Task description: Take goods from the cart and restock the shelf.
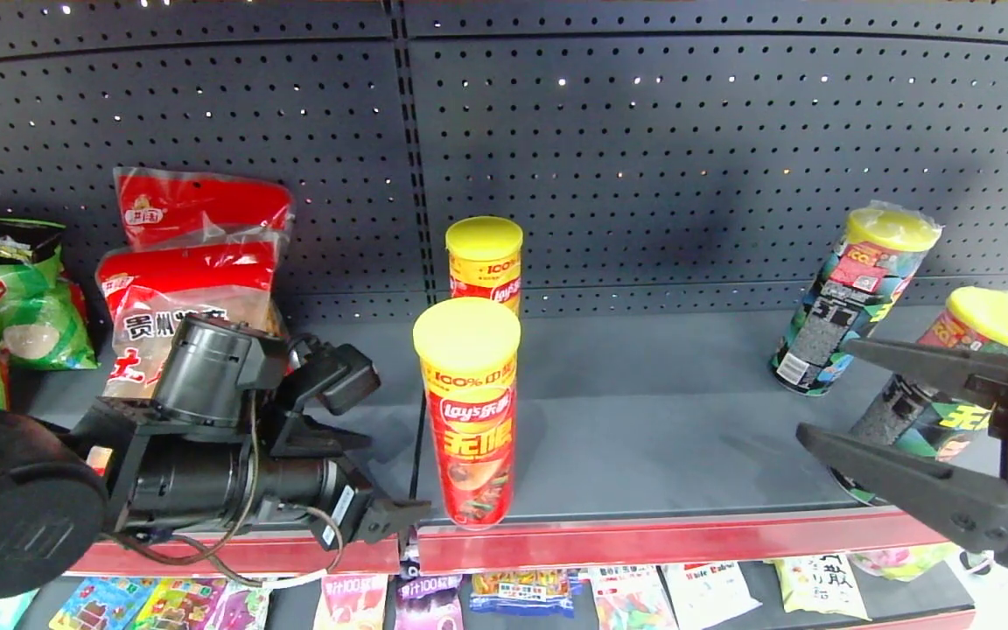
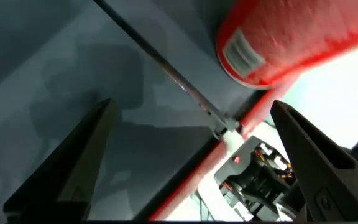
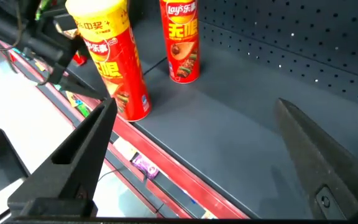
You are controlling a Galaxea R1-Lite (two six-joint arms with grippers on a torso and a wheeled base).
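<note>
The front red chip can (image 1: 466,411) stands right at the shelf lip (image 1: 644,542), and the left hand (image 2: 191,106) hangs just beside its base, spread wide and holding nothing. One careless swing there could tip it off the edge, or back into the second red can (image 1: 484,262) just behind it. Well off to that can's other side, the right hand (image 1: 823,389) is wide open and empty too, close to a dark chip can (image 1: 915,416) it could knock.

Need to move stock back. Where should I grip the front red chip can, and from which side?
I'd take the front red chip can at mid-body, from the front-left with the open left gripper. It stands upright at the shelf lip, round and tall, and a second can stands behind.
</note>
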